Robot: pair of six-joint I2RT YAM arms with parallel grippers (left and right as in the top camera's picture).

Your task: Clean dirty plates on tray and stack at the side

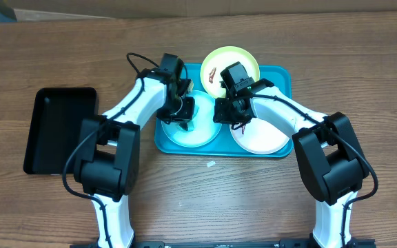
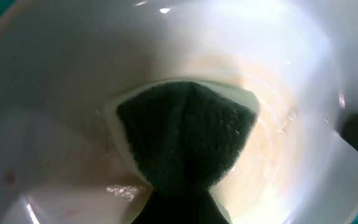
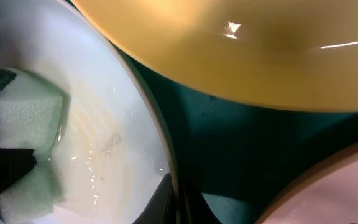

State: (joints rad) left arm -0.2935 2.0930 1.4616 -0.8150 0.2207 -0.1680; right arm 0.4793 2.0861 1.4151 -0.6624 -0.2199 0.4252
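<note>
Left arm (image 1: 140, 96) and right arm (image 1: 281, 114) crowd the turquoise tray (image 1: 284, 78) at frame centre. Bare counter (image 1: 240, 200) lies open along top and bottom; a black tray (image 1: 57, 131) blocks the left.

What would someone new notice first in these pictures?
Two robot arms meet over a blue tray in the middle of the table, which carries three plates. The left hand presses a green sponge into the bluish-white plate, while the yellow plate at the back shows a reddish smear.
</note>
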